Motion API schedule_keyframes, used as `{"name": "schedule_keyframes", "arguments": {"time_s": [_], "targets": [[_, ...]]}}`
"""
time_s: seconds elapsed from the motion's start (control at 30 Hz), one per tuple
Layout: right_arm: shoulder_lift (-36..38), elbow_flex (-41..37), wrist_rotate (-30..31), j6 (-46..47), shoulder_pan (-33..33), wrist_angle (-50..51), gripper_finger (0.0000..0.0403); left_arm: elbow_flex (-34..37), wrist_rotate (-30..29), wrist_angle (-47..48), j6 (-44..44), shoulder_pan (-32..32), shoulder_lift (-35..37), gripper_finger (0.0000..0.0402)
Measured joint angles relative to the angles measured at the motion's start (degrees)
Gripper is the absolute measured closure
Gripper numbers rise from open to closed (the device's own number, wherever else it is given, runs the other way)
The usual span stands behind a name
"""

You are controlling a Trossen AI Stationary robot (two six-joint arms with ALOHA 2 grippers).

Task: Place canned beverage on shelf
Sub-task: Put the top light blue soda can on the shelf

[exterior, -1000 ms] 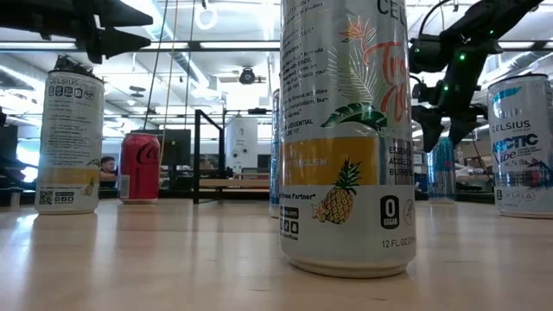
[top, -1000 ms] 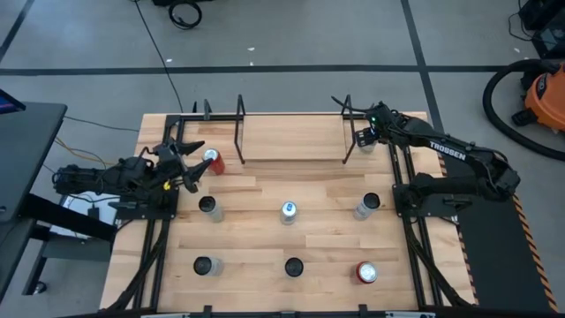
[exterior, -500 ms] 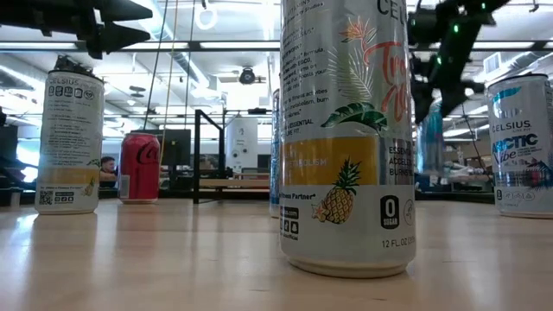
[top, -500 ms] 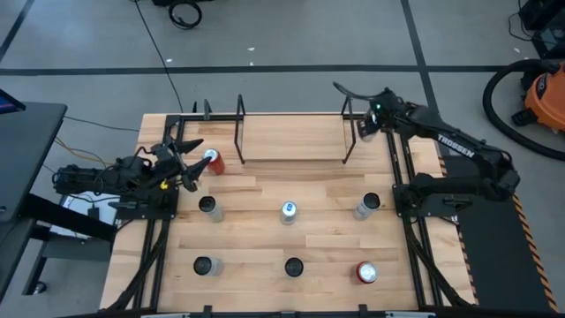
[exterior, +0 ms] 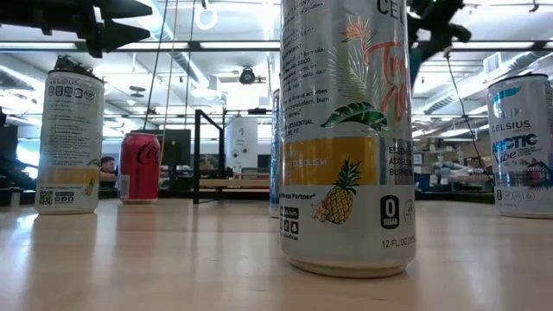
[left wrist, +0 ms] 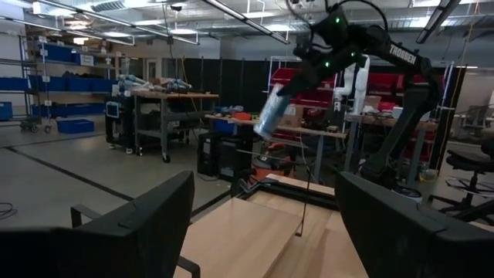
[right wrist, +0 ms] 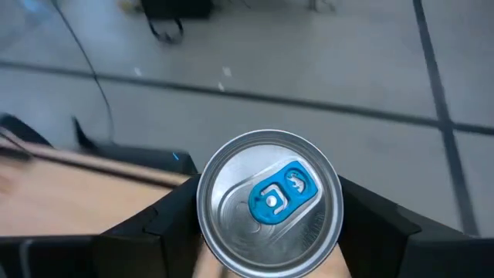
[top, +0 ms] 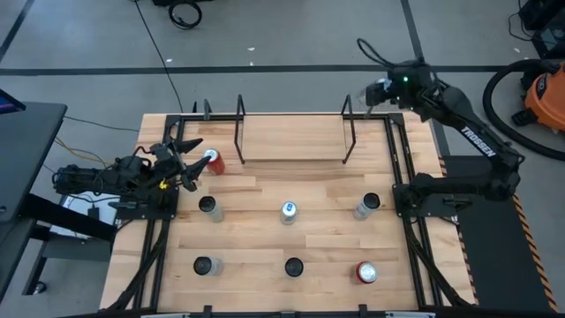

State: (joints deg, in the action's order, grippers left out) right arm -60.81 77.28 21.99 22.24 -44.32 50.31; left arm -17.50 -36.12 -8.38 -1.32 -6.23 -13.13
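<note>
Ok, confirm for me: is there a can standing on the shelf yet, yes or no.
No. In the high view the shelf is bare between its black end frames, and the right gripper holds the blue-tabbed can in the air.

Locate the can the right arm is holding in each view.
High: far right corner, past the shelf's right end, in the right end effector; the can is mostly hidden by it.
Low: not clearly visible; only the dark arm shows at the top right.
Left wrist: upper middle, tilted blue can under the right arm.
Right wrist: centre, lid seen end-on between the fingers.
Shared landmark: the shelf's black rod frame.
</note>
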Motion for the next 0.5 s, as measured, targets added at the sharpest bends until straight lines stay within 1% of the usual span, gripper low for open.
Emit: {"name": "schedule_keyframes", "arguments": {"time_s": [0.13,0.27,0.37,0.5], "targets": [[-0.16,0.28,-3.16,0.08,1.32,-7.77,0.0153,0.0,0.0,0.0,0.04,-0.01,0.0,0.0086],[-2.65,0.3,-1.88,1.38,4.54,-13.68,0.0153,0.0,0.0,-0.31,0.04,-0.01,0.0,0.0086],[-5.73,0.3,-1.7,0.16,6.48,-15.96,0.0153,-0.02,0.0,-0.63,0.07,-0.01,0.0,0.0086],[-9.34,0.3,-1.7,-0.39,7.34,-16.93,0.0153,-0.02,0.0,-0.44,0.13,-0.01,0.0,0.0086]]}}
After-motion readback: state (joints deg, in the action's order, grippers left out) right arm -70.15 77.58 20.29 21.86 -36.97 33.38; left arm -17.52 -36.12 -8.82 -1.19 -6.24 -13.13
